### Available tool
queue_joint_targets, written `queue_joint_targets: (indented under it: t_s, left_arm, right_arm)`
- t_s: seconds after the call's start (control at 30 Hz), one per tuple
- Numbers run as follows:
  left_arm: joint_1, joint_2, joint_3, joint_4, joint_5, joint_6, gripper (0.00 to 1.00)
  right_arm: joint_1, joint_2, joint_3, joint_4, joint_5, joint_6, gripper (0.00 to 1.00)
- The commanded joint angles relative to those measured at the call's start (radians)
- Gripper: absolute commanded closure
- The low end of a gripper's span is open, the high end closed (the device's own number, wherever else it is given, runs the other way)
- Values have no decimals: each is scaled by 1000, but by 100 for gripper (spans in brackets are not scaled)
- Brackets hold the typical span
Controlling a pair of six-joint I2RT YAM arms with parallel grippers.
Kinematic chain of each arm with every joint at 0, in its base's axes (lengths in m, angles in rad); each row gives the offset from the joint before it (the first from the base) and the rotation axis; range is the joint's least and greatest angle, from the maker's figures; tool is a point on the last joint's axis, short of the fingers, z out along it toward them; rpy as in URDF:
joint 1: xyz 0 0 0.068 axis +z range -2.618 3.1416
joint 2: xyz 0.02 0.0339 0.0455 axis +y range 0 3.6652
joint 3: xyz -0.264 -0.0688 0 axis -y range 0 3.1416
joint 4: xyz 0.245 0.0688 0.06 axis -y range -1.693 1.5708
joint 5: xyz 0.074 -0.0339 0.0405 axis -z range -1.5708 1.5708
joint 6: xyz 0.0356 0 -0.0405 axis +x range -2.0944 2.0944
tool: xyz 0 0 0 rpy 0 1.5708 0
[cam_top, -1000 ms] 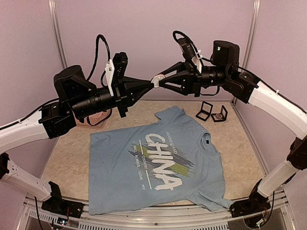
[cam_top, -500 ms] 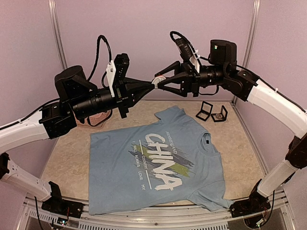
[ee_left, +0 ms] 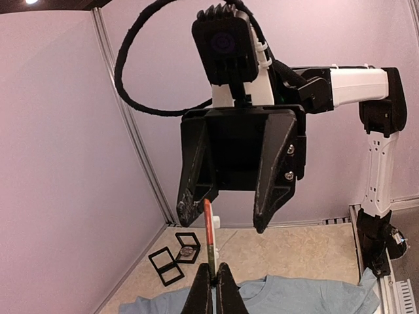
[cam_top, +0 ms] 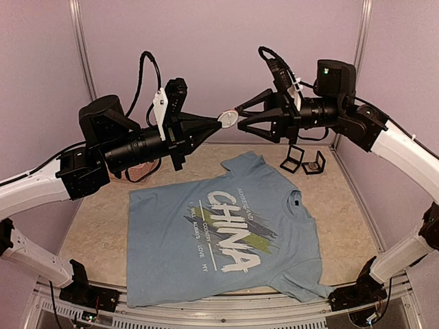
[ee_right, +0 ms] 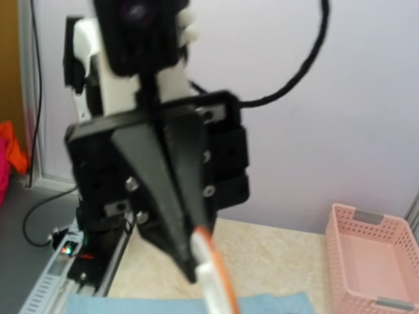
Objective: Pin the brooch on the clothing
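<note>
The light blue "CHINA" T-shirt (cam_top: pixel 226 233) lies flat on the table, collar to the right; its collar edge shows in the left wrist view (ee_left: pixel 294 296). My left gripper (cam_top: pixel 218 119) is raised above the shirt's far edge and is shut on the brooch (cam_top: pixel 226 117), a small white and orange disc. The left wrist view shows the brooch edge-on (ee_left: pixel 209 239) between my shut fingers (ee_left: pixel 200 294). My right gripper (cam_top: pixel 239 120) faces it, open and empty, its tips just right of the brooch and apart from it. The right wrist view shows the brooch (ee_right: pixel 216 278) at the left gripper's tip (ee_right: pixel 190 265).
Two black square display frames (cam_top: pixel 296 158) stand at the back right, one holding a small round piece (cam_top: pixel 316 163). A pink basket (ee_right: pixel 373 261) sits at the back left, behind my left arm. Purple walls enclose the table.
My right gripper has drawn back to the right, off the brooch it was closed in around. My left gripper still holds the brooch in about the same place.
</note>
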Motion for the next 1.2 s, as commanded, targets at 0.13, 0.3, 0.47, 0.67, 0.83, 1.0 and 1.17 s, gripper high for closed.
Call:
queue_joint_targets:
  t_s: [0.13,0.3,0.47,0.67,0.83,1.0,1.17]
  left_arm:
    - [-5,-14,-9,-12,6,6,100]
    - [-5,-17,-9,-12,9,6,100]
    - [-5,-19,-12,-8,9,5,100]
    - [-3,-21,-21,6,-24,-13,100]
    - [48,14,-5,-54,-210,-146,20]
    - [164,42,-124,-218,-427,-393,12]
    - [271,125,-332,-396,-534,-650,23]
  right_arm:
    - [5,34,34,117,-28,117,69]
    - [5,47,39,117,-19,122,76]
    - [4,57,44,99,-26,110,91]
    - [3,61,44,59,-22,87,100]
    - [-80,49,-54,111,142,219,100]
    - [-184,40,-293,148,328,410,100]
    - [-209,33,-533,212,425,505,100]
